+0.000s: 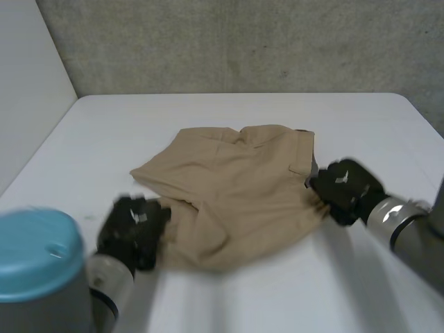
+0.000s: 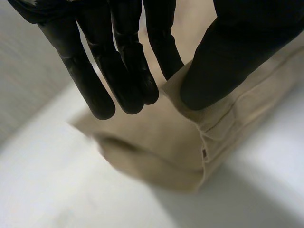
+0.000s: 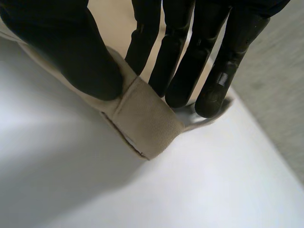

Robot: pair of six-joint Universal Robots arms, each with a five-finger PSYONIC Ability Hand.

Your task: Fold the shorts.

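Tan shorts (image 1: pixel 236 187), robot hands (image 1: pixel 132 232) (image 1: pixel 347 189) pinching opposite edges

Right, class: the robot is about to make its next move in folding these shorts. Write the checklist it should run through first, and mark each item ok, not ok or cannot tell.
1. Left hand has a hold on the shorts: ok. Thumb and fingers pinch a hemmed edge at the near left corner.
2. Right hand has a hold: ok. Its thumb pins a band of cloth at the right edge against the fingers.
3. Cloth lies smooth: not ok. It is creased and bunched near the left hand.
4. Shorts lie wholly on the table: ok. Nothing hangs over an edge.
5. Each hand holds every layer at its spot: cannot tell.
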